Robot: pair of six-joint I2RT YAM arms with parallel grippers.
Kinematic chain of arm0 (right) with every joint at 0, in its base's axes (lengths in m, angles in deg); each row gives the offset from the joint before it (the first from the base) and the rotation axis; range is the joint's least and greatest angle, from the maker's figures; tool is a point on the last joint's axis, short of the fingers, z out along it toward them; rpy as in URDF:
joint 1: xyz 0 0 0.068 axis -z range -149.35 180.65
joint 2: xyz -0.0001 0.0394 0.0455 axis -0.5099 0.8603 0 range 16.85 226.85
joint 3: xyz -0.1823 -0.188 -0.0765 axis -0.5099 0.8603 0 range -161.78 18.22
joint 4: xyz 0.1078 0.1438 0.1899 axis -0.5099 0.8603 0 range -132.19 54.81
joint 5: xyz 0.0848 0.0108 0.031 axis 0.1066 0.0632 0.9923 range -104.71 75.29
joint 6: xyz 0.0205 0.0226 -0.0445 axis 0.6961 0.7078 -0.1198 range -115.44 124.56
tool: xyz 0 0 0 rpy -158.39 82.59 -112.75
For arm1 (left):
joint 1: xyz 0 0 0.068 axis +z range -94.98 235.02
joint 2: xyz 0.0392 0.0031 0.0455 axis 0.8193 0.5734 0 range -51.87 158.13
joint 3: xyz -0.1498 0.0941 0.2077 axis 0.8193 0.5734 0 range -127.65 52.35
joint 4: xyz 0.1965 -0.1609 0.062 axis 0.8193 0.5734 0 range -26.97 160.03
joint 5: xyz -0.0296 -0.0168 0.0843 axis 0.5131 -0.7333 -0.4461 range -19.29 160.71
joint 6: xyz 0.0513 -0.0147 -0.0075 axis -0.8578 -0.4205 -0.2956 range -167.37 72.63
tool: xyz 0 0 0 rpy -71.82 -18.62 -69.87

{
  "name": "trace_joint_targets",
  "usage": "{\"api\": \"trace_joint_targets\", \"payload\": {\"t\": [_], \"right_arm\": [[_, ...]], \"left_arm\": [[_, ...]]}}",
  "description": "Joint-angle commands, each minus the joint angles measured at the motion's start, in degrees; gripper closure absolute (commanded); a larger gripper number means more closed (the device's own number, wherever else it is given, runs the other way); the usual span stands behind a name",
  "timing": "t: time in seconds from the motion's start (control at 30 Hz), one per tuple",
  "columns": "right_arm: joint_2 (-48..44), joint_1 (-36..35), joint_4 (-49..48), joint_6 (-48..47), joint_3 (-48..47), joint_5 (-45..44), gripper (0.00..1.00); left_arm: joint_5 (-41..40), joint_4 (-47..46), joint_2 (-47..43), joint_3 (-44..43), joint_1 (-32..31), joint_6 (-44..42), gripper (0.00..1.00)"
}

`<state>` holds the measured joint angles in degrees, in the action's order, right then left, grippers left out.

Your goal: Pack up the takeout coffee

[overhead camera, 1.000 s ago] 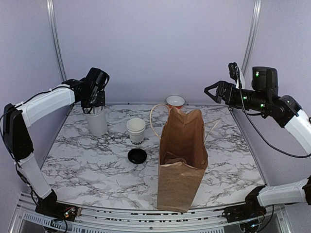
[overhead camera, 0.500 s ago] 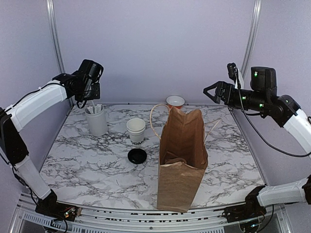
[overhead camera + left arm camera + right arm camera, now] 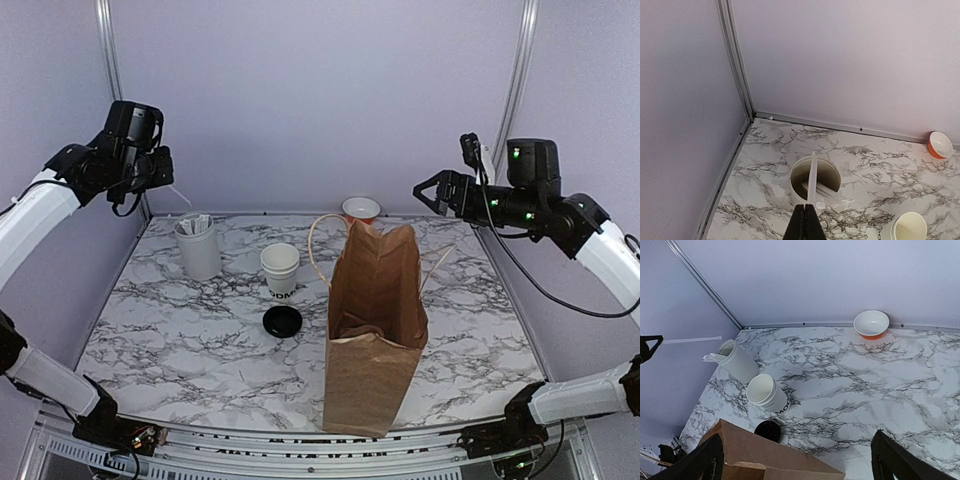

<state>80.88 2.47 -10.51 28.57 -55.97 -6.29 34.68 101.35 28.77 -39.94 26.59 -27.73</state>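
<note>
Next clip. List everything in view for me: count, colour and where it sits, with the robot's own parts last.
table: one, white marble with grey veins, under everything.
paper bag: one, brown, standing open at centre front, handles up.
paper cups: two, one nested in the other, white with black lettering, uncovered, left of the bag.
lid: one, black, flat on the table in front of the cups, apart from them.
canister: one, white, back left, sticks inside.
stick: one, white, in the air, pinched in the left tool.
bowl: one, orange outside and white inside, back edge behind the bag.
left tool: one, black, shut on the stick, high at the left.
right tool: one, black, open and empty, high at the right.
</note>
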Motion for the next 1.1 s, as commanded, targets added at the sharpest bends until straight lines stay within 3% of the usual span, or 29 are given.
{"api": "trace_joint_targets", "payload": {"t": [0.0,0.3,0.6,0.9,1.07], "right_arm": [[0.6,0.5,-2.0,-0.1,-0.8,-0.7,0.01],[2.8,0.5,-2.2,-0.1,-1.7,0.1,0.01],[1.9,0.5,-0.2,-0.5,-0.6,-3.8,0.01],[1.1,0.5,2.5,-1.3,-0.2,-7.0,0.01],[0.4,0.5,3.7,-1.5,-0.1,-8.4,0.01]], "left_arm": [[2.6,1.0,-6.1,0.8,0.3,-0.1,1.00],[17.1,-1.5,-13.9,-0.4,0.1,2.5,1.00],[39.4,-15.8,-22.0,2.7,-1.0,2.6,1.00],[53.7,-16.4,-19.2,-1.4,-4.5,2.3,1.00],[54.2,-10.0,-15.2,-7.2,-12.5,-2.0,1.00]]}}
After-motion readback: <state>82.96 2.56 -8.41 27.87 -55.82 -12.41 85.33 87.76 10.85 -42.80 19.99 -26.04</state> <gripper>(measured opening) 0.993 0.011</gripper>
